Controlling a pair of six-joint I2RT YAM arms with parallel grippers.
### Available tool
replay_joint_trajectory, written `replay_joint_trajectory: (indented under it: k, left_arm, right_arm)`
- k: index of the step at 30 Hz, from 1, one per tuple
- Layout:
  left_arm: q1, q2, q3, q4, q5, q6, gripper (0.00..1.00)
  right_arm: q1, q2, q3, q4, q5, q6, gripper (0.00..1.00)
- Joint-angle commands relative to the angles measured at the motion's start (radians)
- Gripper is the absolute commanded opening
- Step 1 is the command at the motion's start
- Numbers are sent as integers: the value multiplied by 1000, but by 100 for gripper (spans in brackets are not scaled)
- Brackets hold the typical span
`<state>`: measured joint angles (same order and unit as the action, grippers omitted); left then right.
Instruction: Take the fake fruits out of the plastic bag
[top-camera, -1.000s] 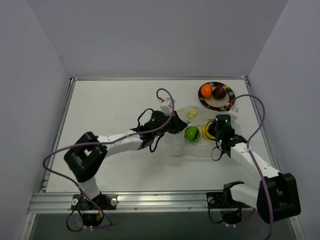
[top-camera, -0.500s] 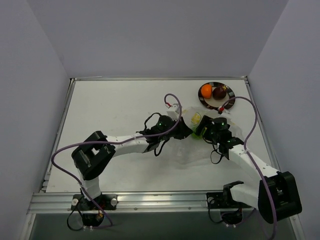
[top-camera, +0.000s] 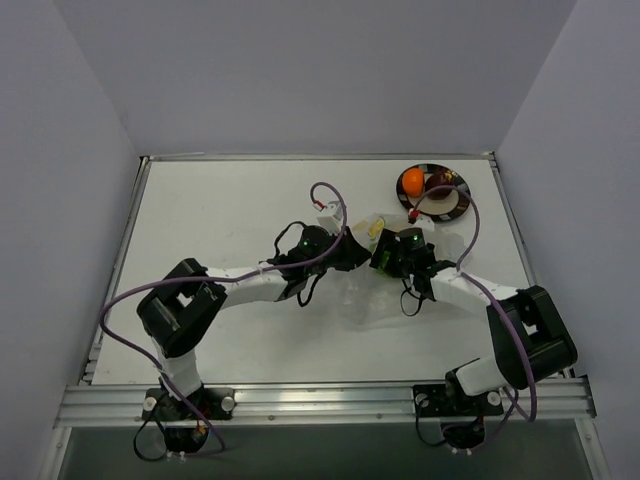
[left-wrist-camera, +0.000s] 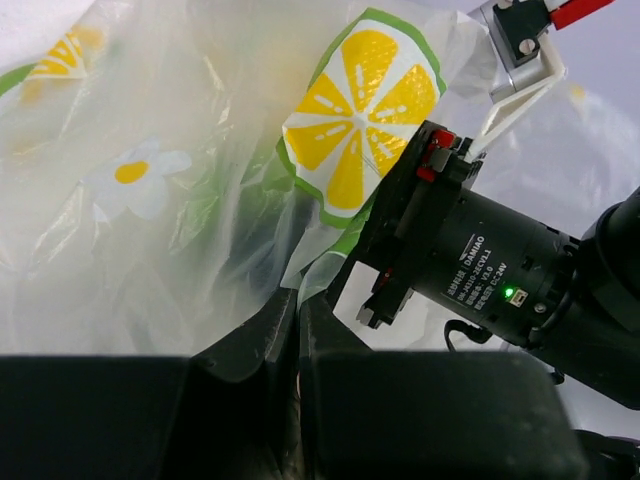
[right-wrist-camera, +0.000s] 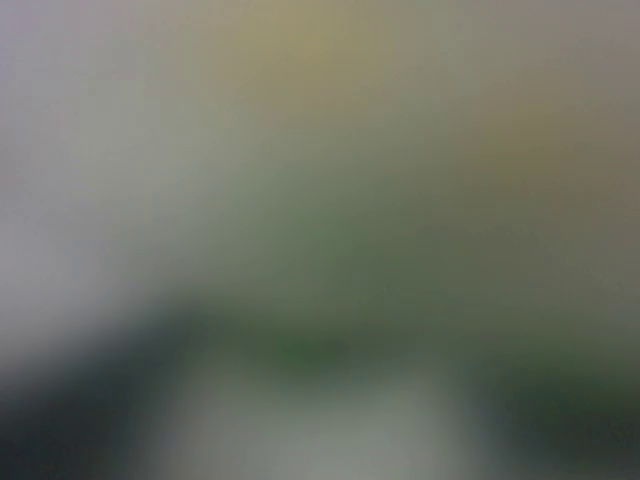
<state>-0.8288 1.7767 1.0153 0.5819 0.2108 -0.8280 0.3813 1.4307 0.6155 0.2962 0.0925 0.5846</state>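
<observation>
Left gripper (top-camera: 358, 250) is clamped on the plastic bag (top-camera: 365, 292); right gripper (top-camera: 384, 257) is at the bag mouth, grip unreadable. Two fake fruits (top-camera: 412, 181) lie on the plate (top-camera: 462, 190). Left wrist: fingers (left-wrist-camera: 250, 345) pinch film. Right wrist: only blur.

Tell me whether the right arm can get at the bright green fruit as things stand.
Probably yes: the right pincer sits right at the bright green fruit, while the left pincer, shut on the plastic bag, holds the film. Whether film lies between them is unclear.
</observation>
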Motion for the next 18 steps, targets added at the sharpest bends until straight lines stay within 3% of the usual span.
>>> replay_joint_trajectory:
  k: [1,3,6,14,18]
  left_arm:
    - [25,23,5,90,35,-40,2]
    - [36,32,2,105,51,-52,3]
    - [46,27,5,99,50,-45,2]
    - [71,6,29,95,61,-66,2]
    - [71,9,39,82,50,-65,2]
  right_arm:
    - [10,26,10,95,36,18,82]
    - [16,28,23,95,39,12,59]
    - [57,-16,36,66,59,-9,49]
    - [200,-318,12,-164,38,-29,48]
    - [225,-472,7,-249,-49,-23,48]
